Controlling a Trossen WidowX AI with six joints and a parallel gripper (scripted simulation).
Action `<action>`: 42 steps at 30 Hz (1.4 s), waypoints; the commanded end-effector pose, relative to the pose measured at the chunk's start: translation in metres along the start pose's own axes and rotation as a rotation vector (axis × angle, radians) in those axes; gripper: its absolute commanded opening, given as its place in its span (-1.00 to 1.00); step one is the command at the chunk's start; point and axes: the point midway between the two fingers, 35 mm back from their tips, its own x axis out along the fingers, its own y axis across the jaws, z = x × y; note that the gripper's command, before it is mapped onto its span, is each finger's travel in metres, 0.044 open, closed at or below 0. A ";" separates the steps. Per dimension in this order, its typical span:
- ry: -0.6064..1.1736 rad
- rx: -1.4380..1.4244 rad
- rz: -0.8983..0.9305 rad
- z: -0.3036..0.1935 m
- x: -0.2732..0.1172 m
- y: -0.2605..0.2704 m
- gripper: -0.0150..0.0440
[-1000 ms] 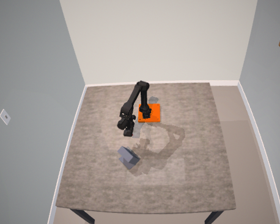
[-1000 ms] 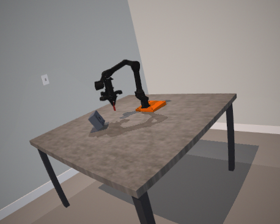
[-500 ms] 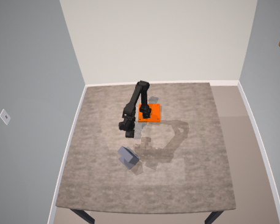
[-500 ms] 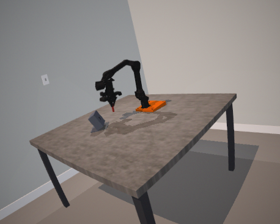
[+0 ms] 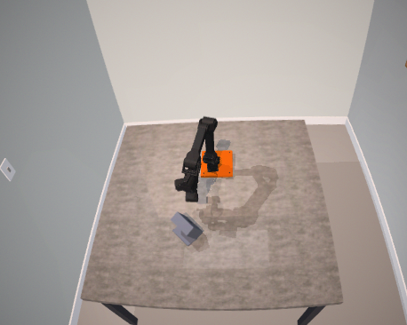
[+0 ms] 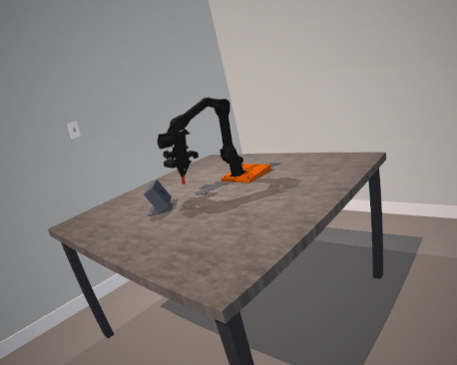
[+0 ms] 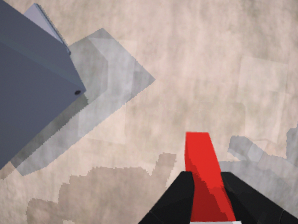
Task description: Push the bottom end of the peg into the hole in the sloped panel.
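The red peg (image 6: 183,180) (image 7: 199,150) has flat sides. It hangs point-down from my gripper (image 6: 183,175) (image 7: 207,176), which is shut on its upper part. In the exterior view its lower end is clear above the table. The grey-blue sloped panel (image 5: 187,225) (image 6: 157,197) (image 7: 30,90) stands on the table in front of the robot, apart from the peg. In the wrist view it is at the left edge, partly cut off. A small dark spot (image 6: 163,191) (image 7: 77,92) shows on it; the hole's shape cannot be made out.
The arm's orange base plate (image 5: 227,170) (image 6: 260,172) is behind the gripper, away from the panel. The table (image 5: 275,266) (image 6: 225,259) carries the shadows of the arm and the panel. Walls stand behind and to the left.
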 end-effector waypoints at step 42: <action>-0.280 -0.253 0.097 -0.019 0.008 0.026 -0.49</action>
